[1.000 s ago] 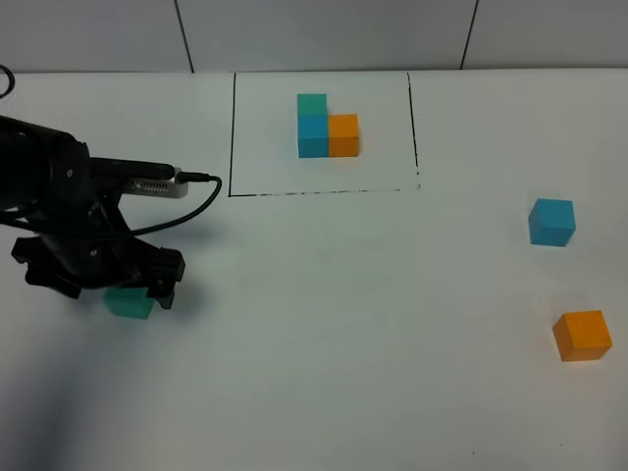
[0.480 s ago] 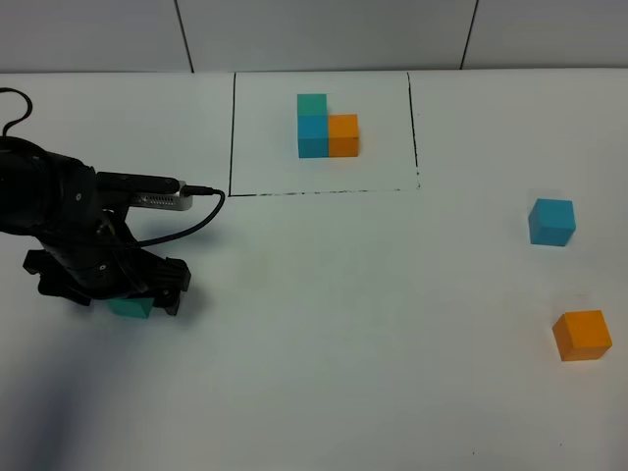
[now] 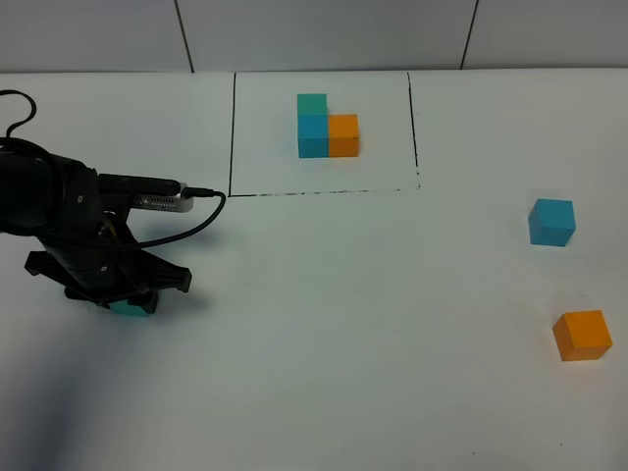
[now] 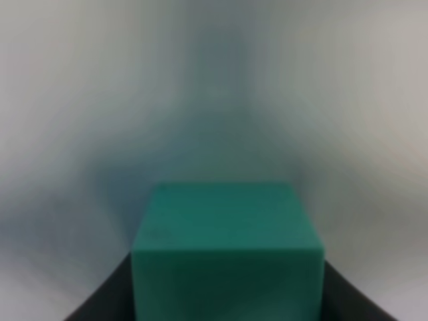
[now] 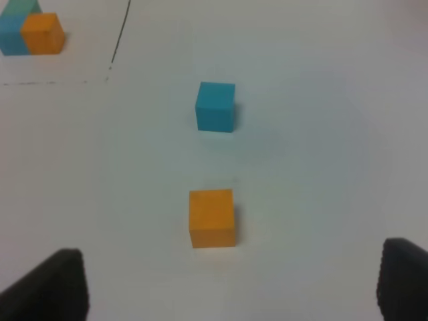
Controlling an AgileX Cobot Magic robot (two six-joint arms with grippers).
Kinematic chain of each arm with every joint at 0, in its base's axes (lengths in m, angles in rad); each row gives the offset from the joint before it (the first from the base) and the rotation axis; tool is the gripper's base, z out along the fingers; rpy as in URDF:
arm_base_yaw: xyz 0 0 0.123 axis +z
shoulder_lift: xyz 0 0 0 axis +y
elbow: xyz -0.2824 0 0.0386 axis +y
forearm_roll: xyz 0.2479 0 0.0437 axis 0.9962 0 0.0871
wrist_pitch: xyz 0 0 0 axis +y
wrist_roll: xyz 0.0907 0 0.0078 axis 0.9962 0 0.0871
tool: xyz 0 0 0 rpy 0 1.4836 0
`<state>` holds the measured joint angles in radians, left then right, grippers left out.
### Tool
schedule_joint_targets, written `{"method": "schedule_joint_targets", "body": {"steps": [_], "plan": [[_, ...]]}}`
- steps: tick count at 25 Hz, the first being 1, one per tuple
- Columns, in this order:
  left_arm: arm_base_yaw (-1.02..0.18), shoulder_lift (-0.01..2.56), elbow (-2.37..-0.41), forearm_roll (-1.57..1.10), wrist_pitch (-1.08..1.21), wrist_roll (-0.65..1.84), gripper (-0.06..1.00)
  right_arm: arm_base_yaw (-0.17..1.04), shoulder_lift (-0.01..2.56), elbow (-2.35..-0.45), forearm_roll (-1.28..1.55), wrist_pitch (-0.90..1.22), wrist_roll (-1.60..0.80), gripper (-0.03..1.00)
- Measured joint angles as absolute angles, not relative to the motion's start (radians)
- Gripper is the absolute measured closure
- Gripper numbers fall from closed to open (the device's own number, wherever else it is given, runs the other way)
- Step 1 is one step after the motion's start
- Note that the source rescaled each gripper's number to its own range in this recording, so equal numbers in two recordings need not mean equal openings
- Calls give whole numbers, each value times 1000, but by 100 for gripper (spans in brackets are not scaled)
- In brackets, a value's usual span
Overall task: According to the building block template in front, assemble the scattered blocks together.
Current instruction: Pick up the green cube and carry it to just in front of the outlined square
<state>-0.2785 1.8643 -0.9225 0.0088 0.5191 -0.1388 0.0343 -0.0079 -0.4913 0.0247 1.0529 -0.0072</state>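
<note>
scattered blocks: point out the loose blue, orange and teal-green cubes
blue cube (image 3: 551,222), exterior high view, middle of the cube
orange cube (image 3: 582,336), exterior high view, middle of the cube
teal-green cube (image 4: 227,221), left wrist view, middle of its lighter face

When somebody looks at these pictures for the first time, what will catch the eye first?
The black left tool at the left of the white table, shut on a teal-green cube, draws the eye first. Next comes the template of three joined cubes inside a black drawn frame at the far middle. At the right lie a loose blue cube and, nearer, an orange cube, apart.
</note>
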Motion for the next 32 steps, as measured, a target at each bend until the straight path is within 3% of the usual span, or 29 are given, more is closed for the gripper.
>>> {"method": "schedule_joint_targets", "body": {"steps": [5, 13, 25, 32], "plan": [[-279, 1861, -1017, 16, 582, -35, 94, 34, -8, -491, 25, 1053, -7, 22], [-354, 1898, -1301, 49, 770, 404, 94, 34, -8, -491, 25, 1053, -7, 22], [-519, 2195, -1737, 54, 983, 831, 94, 34, -8, -491, 27, 1053, -7, 22], [-559, 2274, -1819, 40, 1015, 947, 94, 34, -8, -491, 27, 1053, -7, 22]]}}
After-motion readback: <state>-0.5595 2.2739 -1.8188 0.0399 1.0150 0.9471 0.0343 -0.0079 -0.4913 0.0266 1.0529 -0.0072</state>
